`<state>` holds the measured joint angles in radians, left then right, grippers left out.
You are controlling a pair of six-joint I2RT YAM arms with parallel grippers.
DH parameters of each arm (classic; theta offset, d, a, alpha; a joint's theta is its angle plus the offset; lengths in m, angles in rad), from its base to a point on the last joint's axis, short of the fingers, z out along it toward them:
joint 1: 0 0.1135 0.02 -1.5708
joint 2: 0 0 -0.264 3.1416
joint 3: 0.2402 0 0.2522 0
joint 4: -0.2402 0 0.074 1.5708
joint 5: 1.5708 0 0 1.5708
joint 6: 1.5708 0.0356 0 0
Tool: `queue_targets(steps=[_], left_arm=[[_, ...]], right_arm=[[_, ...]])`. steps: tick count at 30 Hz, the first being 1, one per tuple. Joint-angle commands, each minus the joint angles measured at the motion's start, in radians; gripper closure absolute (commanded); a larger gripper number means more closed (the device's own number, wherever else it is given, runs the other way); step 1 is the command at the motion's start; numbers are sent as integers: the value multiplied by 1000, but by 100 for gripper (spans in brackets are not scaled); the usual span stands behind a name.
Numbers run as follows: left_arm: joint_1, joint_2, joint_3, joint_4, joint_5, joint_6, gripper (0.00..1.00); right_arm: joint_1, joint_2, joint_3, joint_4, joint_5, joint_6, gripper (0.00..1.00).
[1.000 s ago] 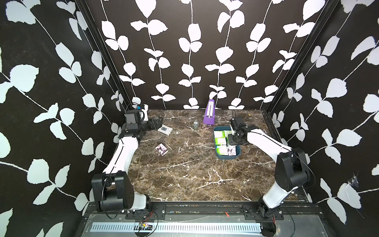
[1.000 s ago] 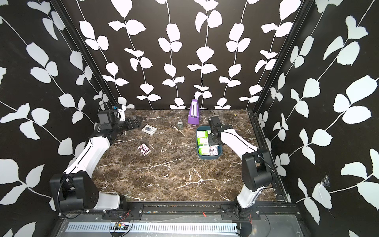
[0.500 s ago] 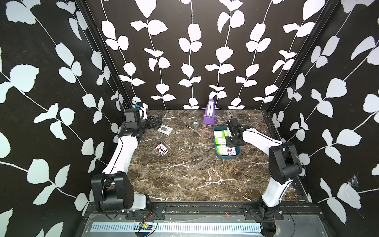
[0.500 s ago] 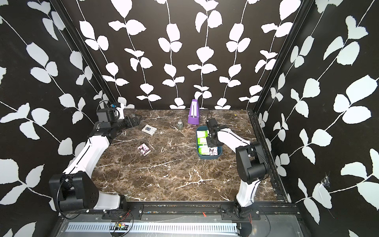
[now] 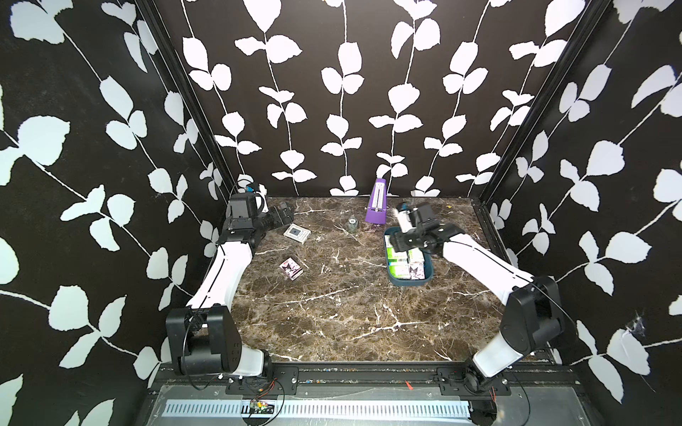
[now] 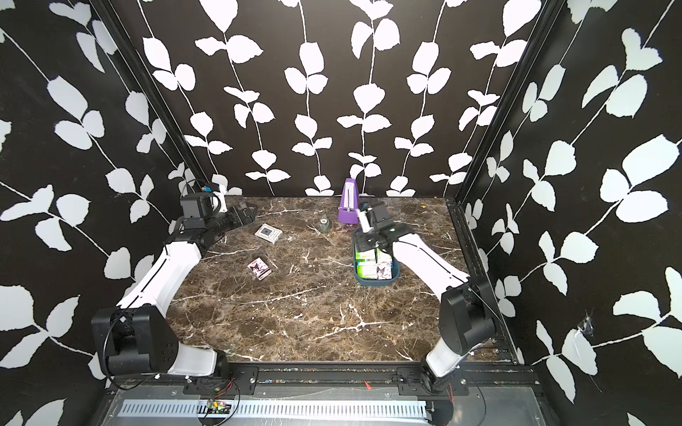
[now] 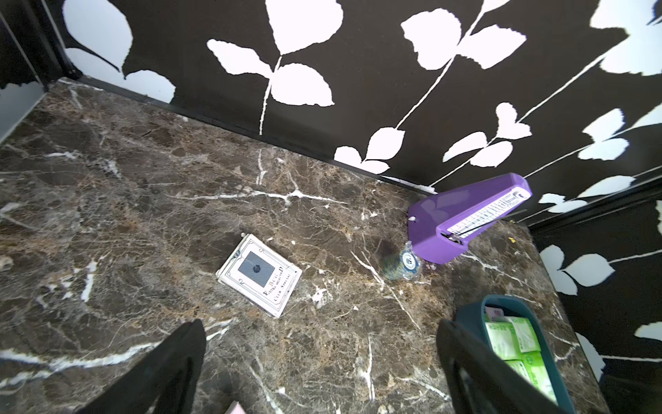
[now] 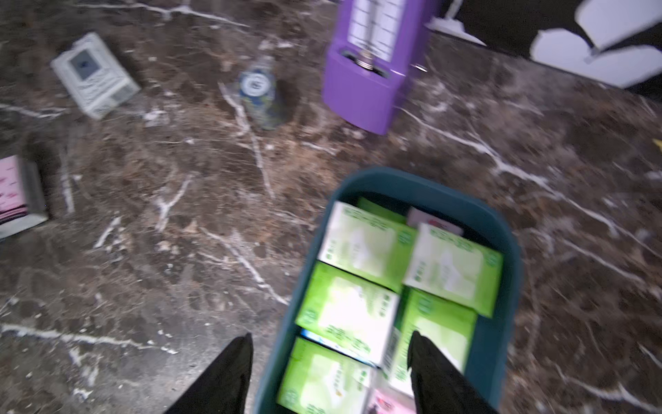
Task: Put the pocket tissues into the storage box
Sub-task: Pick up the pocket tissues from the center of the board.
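Marble bench [image 5: 332,313], nearly done: right jaws hang apart and empty over the storage box [image 5: 407,282] full of tissue packets [image 8: 361,243]. Left jaws apart too; pink packet [image 5: 291,268] nearby probably needs grabbing next.

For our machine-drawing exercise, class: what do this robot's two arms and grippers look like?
Both the left arm and the right arm have smooth white link shells between bulky, rounded black joint housings. Thin black cables loop beside the joints. The left gripper and right gripper each have two matte black, tapering fingers. No markings are legible.
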<state>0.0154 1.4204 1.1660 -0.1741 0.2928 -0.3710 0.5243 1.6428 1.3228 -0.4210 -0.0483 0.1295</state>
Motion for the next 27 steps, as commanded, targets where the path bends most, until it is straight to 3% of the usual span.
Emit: queue_targets(steps=[1,8,14,27], left_arm=[[-1,-64,-23,-4,-55,8,1],[11,-91,-8,-76,-89,46,1],[69,-96,-28,-118,-61,54,1],[83,-177,-115,-139,-30,93,1]], right_arm=[[82,81,69,123,-55,3,23],[214,301,217,242,-164,79,16],[310,475,335,345,-175,104,12],[465,894,895,83,-128,18,8]])
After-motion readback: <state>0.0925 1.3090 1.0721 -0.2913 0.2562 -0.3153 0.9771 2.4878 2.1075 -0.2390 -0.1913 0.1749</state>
